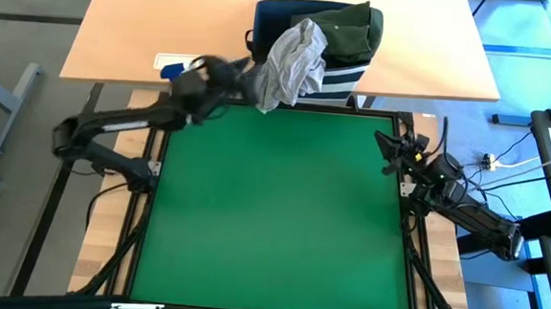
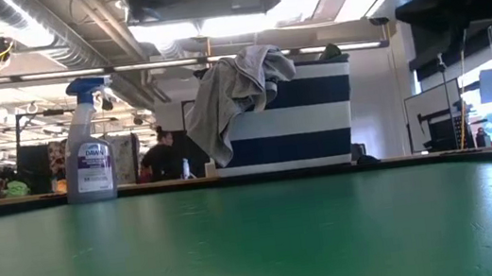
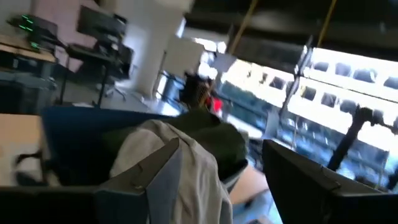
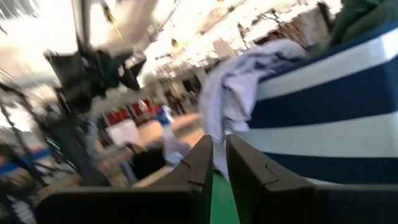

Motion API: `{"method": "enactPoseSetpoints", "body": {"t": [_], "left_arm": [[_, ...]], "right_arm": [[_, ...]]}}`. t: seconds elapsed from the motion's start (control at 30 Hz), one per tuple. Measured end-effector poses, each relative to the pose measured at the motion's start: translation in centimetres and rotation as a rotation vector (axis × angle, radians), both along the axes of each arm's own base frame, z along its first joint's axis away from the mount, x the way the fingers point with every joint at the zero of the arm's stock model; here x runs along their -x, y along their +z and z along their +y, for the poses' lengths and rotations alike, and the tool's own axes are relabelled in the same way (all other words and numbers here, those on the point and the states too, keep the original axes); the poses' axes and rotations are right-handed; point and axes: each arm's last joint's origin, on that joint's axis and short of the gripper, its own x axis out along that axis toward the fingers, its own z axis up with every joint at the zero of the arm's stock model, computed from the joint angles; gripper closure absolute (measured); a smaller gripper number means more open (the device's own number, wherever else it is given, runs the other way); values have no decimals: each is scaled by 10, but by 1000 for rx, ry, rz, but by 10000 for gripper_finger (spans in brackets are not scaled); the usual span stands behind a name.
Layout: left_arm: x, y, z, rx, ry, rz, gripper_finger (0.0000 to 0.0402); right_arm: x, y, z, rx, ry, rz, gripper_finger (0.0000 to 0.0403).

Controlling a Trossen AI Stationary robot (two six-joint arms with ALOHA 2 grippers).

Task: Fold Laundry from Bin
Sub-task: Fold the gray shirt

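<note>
My left gripper [image 1: 245, 79] hangs just beside the grey garment [image 1: 293, 65], at the bin's near-left corner, and in its wrist view the two fingers [image 3: 163, 180] stand spread wide with the cloth showing between them, not pinched. My right gripper [image 1: 387, 142] waits at the right edge of the green tabletop [image 1: 281, 212], well apart from the bin, its fingers [image 4: 200, 163] nearly pressed together with only a thin slit between them and nothing held. The light grey garment is crumpled and draped over the rim of the bin [image 2: 310, 115], spilling down its front-left face in loose folds. A dark olive green garment [image 1: 350, 32] lies bunched on top inside the bin, behind the grey one. The bin itself is navy with white horizontal stripes and stands on the wooden surface just beyond the green tabletop's far edge. A spray bottle [image 2: 86, 140] stands to the bin's left.
</note>
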Motion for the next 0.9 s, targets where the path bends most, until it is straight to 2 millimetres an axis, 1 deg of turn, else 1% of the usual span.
{"method": "enactPoseSetpoints", "body": {"t": [0.13, 0.23, 0.33, 0.43, 0.53, 0.6, 0.67, 0.73, 0.83, 0.9], "left_arm": [[-30, 10, 39, 50, -38, 112, 185], [-51, 9, 67, 81, -104, 240, 185], [-67, 11, 88, 138, -190, 313, 185], [-77, 10, 104, 199, -219, 381, 185], [-80, 9, 117, 247, -205, 431, 185], [-81, 10, 124, 245, -198, 426, 185], [-81, 8, 130, 237, -196, 425, 185], [-84, -1, 136, 251, -219, 441, 185], [-91, -18, 142, 309, -277, 448, 185], [-94, -23, 143, 313, -279, 456, 185]], "right_arm": [[-3, 12, -3, -20, -49, 103, 356], [-7, 20, -7, -9, -106, 212, 356], [-13, 27, -13, -21, -166, 267, 356], [-21, 31, -18, -46, -198, 316, 356], [-30, 34, -24, -68, -201, 363, 356], [-36, 36, -27, -78, -184, 386, 355], [-41, 37, -30, -88, -164, 408, 345], [-46, 37, -32, -97, -151, 426, 325], [-51, 35, -34, -107, -139, 448, 284], [-53, 32, -35, -117, -132, 468, 256]]}}
